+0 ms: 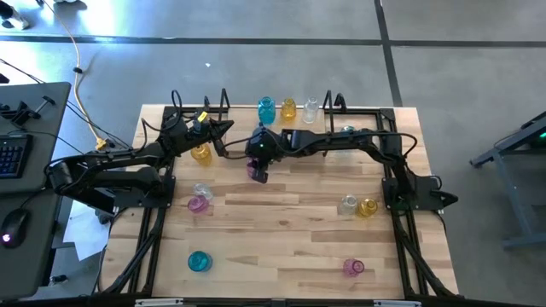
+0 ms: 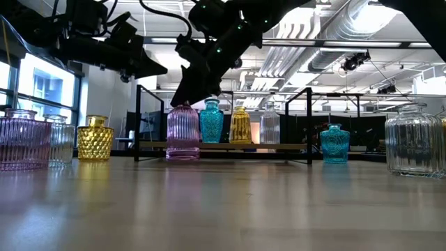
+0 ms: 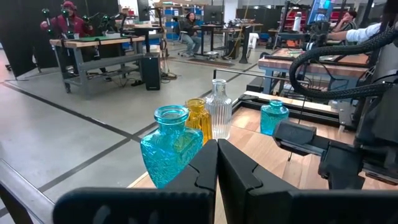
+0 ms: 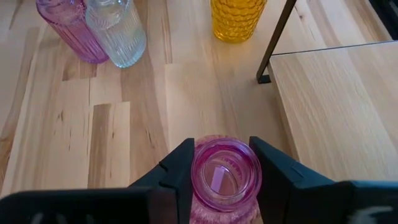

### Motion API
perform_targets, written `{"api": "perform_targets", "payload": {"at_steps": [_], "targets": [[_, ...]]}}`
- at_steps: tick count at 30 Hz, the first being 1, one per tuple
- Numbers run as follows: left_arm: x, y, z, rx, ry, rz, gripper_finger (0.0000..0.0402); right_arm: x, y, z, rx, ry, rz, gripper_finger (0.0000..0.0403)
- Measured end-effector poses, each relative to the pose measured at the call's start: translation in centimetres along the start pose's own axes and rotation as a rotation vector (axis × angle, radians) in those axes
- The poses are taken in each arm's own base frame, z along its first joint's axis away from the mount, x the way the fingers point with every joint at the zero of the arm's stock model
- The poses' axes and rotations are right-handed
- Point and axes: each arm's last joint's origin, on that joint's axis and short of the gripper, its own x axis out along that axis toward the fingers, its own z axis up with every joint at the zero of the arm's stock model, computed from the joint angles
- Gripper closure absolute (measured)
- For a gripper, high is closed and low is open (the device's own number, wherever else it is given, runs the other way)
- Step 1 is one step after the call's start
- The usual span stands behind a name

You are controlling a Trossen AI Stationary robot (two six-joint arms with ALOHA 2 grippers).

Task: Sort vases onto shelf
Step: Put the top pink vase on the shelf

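Right gripper (image 4: 221, 171) part open around pink vase (image 4: 224, 175) rim, vase upright on table just near of shelf (image 4: 329, 106). Lift straight, clear the shelf edge, set beside teal vase (image 2: 211, 120). Left gripper (image 3: 217, 163) closed, empty, just left of the right one.

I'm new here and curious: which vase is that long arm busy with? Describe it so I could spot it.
Find the black shelf at the table's far edge. Just in front of it, the right gripper straddles a pink vase. It is the only vase between fingers.

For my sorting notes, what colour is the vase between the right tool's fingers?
Pink vase, clearest in the right wrist view.
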Motion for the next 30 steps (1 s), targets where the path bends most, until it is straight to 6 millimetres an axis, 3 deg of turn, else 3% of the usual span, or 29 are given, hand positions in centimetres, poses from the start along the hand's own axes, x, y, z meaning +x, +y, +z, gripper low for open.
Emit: {"api": "perform_targets", "payload": {"at_steps": [13, 22, 26, 30], "targets": [[0.0, 0.0, -0.1, 0.002, 0.006, -0.002, 0.0402, -0.2, 0.2, 0.4, -0.023, -0.029, 0.001, 0.0263], [0.0, -0.3, -0.1, 0.025, 0.006, -0.091, 0.0402, -3.7, 0.5, 4.0, -0.081, -0.006, -0.033, 0.0266], [0.0, -0.3, -0.1, 0.025, 0.009, -0.104, 0.0402, -4.3, 1.4, 4.4, -0.191, -0.031, -0.060, 0.0295], [0.0, -0.3, -0.2, 0.024, 0.018, -0.107, 0.0402, -2.7, 1.0, 2.5, -0.169, -0.102, -0.043, 0.0357]]}}
